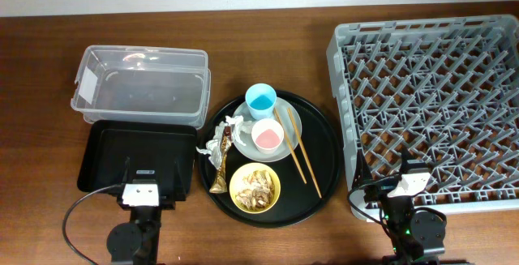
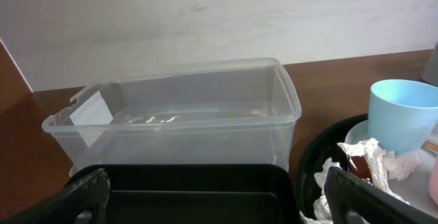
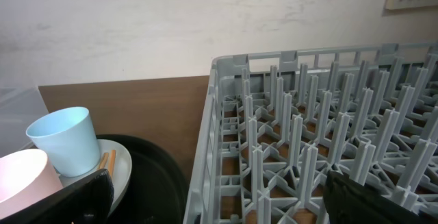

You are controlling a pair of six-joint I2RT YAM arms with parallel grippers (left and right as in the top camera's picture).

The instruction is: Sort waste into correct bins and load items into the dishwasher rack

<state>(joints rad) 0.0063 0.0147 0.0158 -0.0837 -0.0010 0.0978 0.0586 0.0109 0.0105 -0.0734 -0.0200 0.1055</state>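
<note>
You are holding left gripper (image 2: 216, 194) spread at glossy black tray (image 2: 205, 177), right gripper (image 3: 219, 196) spread by grey pegged plastic rack (image 3: 220, 114).

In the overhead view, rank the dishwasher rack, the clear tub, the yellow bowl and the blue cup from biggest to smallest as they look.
Largest to smallest in the overhead view:
1. dishwasher rack
2. clear tub
3. yellow bowl
4. blue cup
None look alike in size.
</note>
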